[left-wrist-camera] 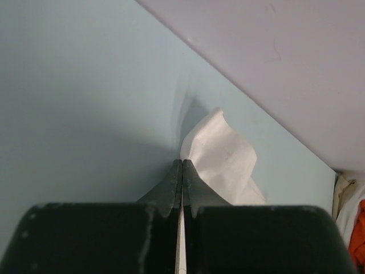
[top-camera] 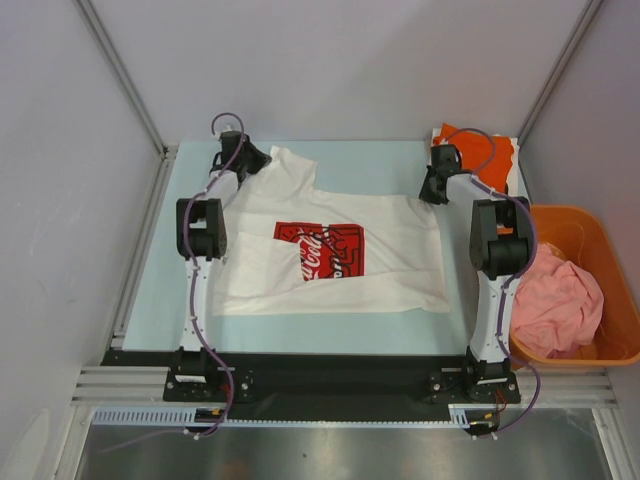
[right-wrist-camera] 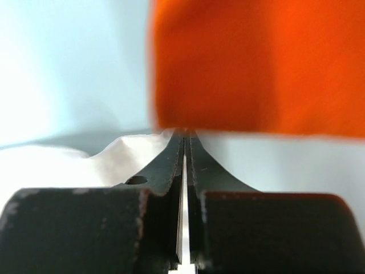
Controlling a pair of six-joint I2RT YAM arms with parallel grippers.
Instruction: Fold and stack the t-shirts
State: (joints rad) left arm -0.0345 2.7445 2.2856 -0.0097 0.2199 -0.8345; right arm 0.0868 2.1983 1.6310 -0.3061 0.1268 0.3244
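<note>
My left pincer (left-wrist-camera: 182,162) and right pincer (right-wrist-camera: 186,134) are both clamped on the white t-shirt (top-camera: 400,240)'s far edge. The right bite looks thin, so it might slip or snag the orange t-shirt (right-wrist-camera: 256,63).

A white cloth t-shirt (top-camera: 390,240) with a red-and-black chest print lies spread on the pale blue table (top-camera: 165,295), between the two arms. The left gripper (top-camera: 255,156) sits at the shirt's far left corner and the right gripper (top-camera: 435,188) at its far right corner. A folded orange cloth t-shirt (top-camera: 480,152) lies in the table's far right corner. A crumpled pink cloth t-shirt (top-camera: 555,300) fills the rigid orange plastic basket (top-camera: 565,210) to the right.
</note>
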